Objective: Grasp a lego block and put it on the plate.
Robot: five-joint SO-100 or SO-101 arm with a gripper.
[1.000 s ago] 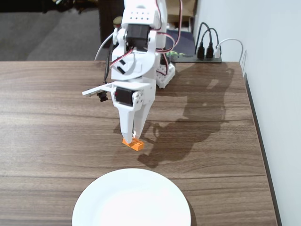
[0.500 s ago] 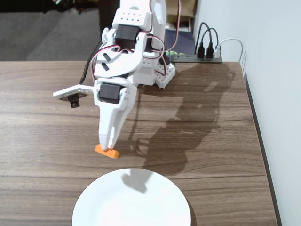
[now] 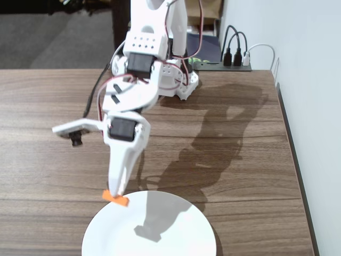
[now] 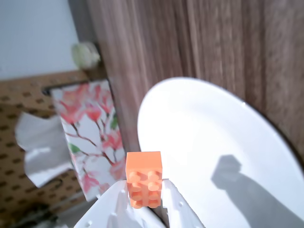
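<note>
Since the earlier frames your arm has swung toward the lower left of the fixed view, carrying the lego block [image 3: 115, 198] off the bare wood where it lay and bringing it to the far rim of the plate [image 3: 176, 234].

Going left to right in the fixed view: at the left middle a white bracket with a small dark camera [image 3: 76, 140] sticks out from the wrist. Just right of it, the gripper [image 3: 116, 193] points down, its jaws closed narrowly on the orange brick, which hangs over the plate's upper left edge; you cannot tell from here whether it touches the rim. The white plate fills the bottom centre, with the arm's shadow falling across it. The wooden table [image 3: 240, 176] runs on to the right, where it meets a white wall. In the upper right, black and white cables plug into a dark strip [image 3: 234, 65] behind the arm's base.

In the wrist view, a flowered panel [image 4: 90, 137] stands at the left. At the bottom centre the lego block [image 4: 144, 185] sits clamped between the white fingers [image 4: 178, 211], studs toward the lens. The plate [image 4: 209, 137] spreads to the right, carrying the gripper's shadow.
</note>
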